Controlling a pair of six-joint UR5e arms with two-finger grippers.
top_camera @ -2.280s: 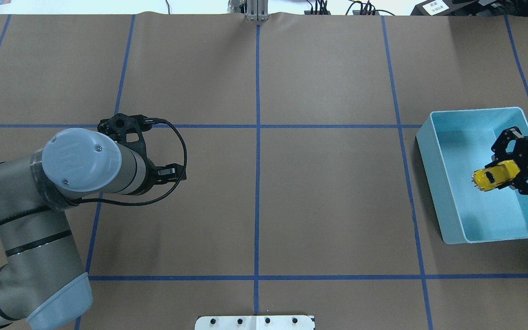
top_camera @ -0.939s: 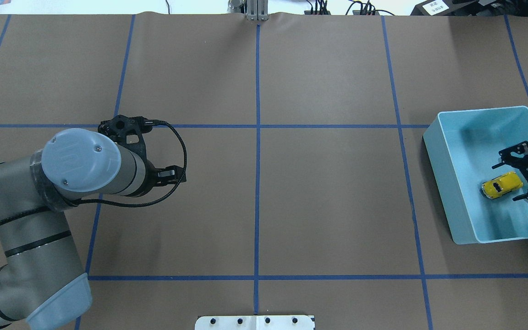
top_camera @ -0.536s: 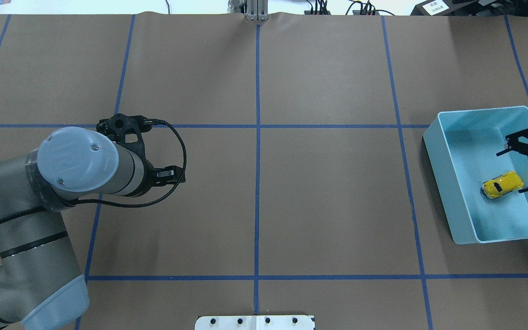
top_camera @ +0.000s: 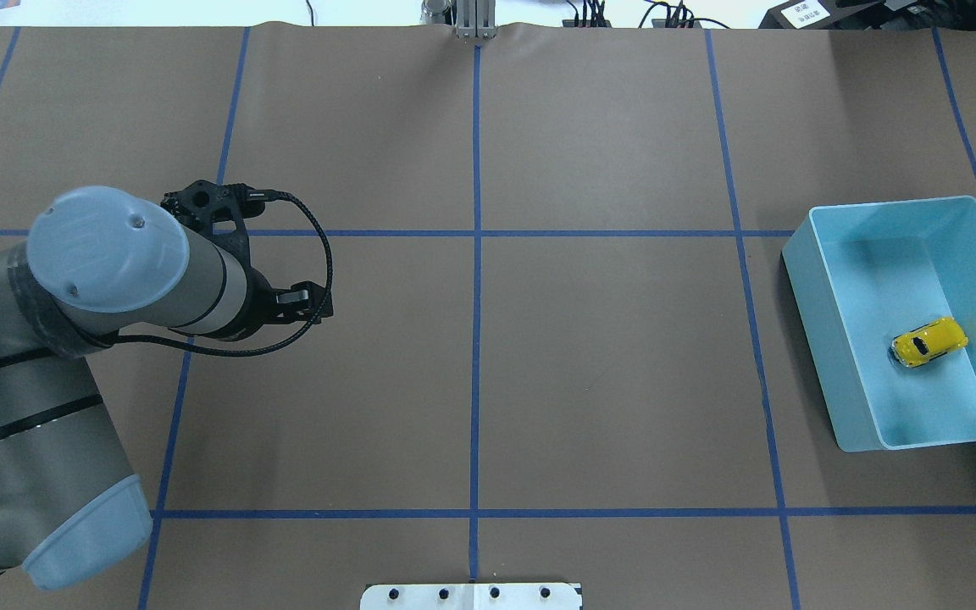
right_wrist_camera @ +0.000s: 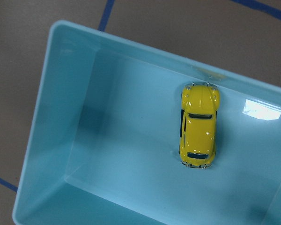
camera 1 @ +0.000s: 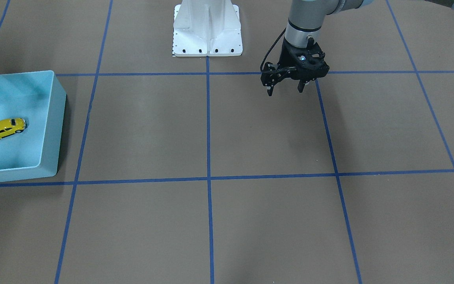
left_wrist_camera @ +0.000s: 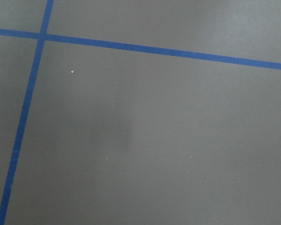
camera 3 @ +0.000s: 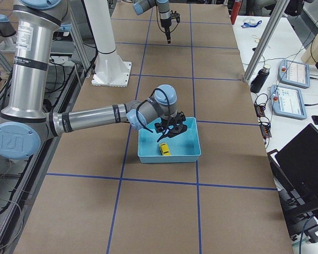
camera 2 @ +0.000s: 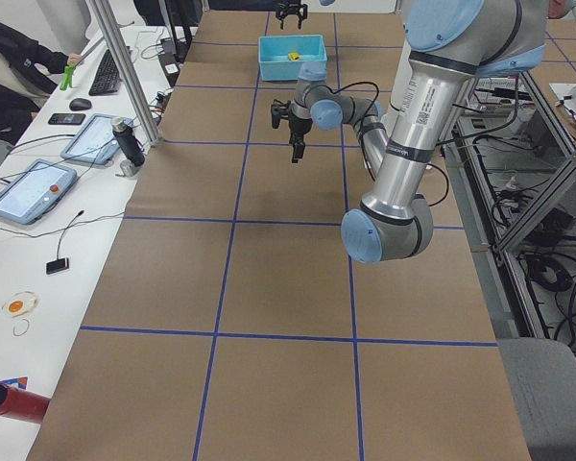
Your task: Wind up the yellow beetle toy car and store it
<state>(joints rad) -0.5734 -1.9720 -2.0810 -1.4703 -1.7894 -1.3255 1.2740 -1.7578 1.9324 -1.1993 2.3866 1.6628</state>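
2 grippers, neither holding anything. 1 glossy, rounded yellow beetle toy car (top_camera: 928, 341) stands on its wheels on the smooth floor of the rectangular light-blue plastic bin (top_camera: 827, 339). It sits below and clear of the spread fingers of the right gripper (camera 3: 170, 132), whose arm reaches out low over the bin. The left gripper (camera 1: 285, 90) points down at the matte brown table (camera 1: 250, 138), fingers spread. Since 0.5 s ago the right gripper has pulled away from the car, which has not moved.

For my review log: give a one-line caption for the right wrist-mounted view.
A tiny glossy yellow beetle toy car on its wheels inside a light-blue plastic bin, seen from above.
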